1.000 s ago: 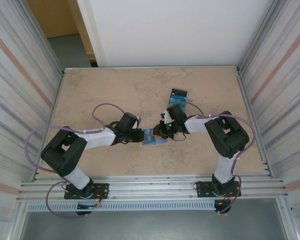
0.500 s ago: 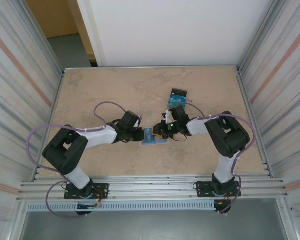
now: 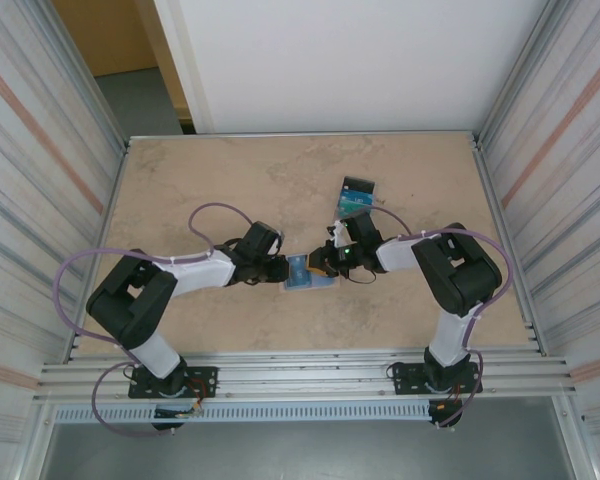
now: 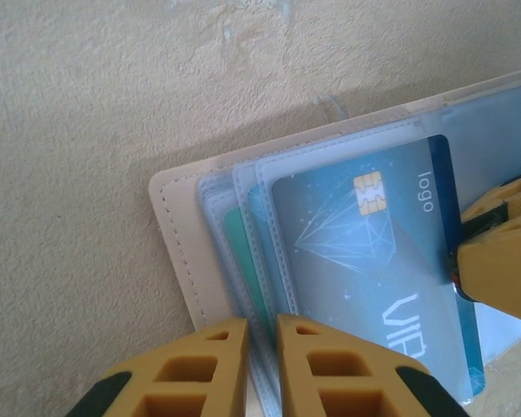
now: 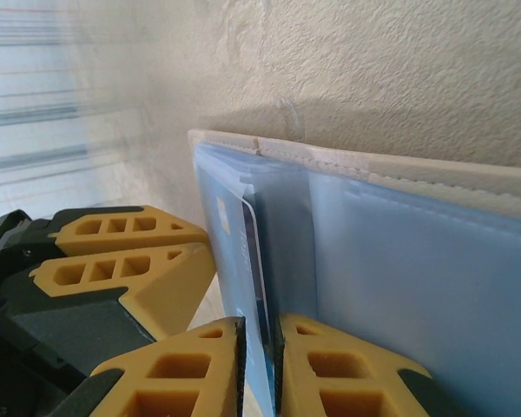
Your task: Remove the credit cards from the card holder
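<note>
The beige fold-open card holder is lying between both arms, with the left gripper pinching its edge tight. The right gripper, the nearer one, is squeezing the side of the blue plastic credit card that is facing it.

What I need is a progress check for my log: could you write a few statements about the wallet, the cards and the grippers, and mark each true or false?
1. The card holder lies spread open on the table. True.
2. The blue card lies alone on the table, clear of the holder. False: it lies over the holder's clear sleeves.
3. The right gripper pinches the edge of the blue card. True.
4. The left gripper is raised far from the holder. False: its fingers close on the holder's sleeve edge.
5. The small clear box sits between the two grippers. False: it lies farther back, beyond the right gripper.
</note>
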You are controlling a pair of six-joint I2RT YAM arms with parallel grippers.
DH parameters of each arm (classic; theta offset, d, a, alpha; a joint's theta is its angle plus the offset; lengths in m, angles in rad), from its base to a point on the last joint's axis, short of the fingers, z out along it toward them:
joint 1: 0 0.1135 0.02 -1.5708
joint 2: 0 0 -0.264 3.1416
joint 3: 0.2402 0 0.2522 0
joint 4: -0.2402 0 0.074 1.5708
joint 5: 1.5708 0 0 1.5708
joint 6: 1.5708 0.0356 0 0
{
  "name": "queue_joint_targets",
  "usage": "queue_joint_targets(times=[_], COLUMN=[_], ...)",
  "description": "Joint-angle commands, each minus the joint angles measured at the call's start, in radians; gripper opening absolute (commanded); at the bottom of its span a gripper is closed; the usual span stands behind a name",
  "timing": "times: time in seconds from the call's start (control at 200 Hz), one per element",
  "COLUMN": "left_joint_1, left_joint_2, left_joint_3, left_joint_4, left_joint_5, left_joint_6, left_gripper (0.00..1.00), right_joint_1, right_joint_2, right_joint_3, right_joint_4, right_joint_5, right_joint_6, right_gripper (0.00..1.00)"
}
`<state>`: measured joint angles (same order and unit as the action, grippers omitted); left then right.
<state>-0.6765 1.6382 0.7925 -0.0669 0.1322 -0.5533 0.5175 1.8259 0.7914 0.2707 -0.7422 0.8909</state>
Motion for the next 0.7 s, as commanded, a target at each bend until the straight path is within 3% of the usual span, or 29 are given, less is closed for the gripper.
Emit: queue_joint_targets(times=[0.0,0.692], left_joint_1=[-0.006,0.003], left_joint_2=[0.032,0.026], left_joint_3=[0.002,-0.006], left_joint_4=[-0.070,-0.076], left_joint_5=[-0.032,-0.031], left_joint_6=[0.011,0.007], left_gripper=[0.16,0.14], right_joint_1=[-0.012,-0.047], right_joint_2=[-0.036,-0.049], right_joint_3=[-0.019,-0.035], right_joint_4=[0.024,-0.028], right_joint_5=[-0.028,-0.020], right_joint_6=[0.020,-0.018], right_gripper=[0.18,0.04])
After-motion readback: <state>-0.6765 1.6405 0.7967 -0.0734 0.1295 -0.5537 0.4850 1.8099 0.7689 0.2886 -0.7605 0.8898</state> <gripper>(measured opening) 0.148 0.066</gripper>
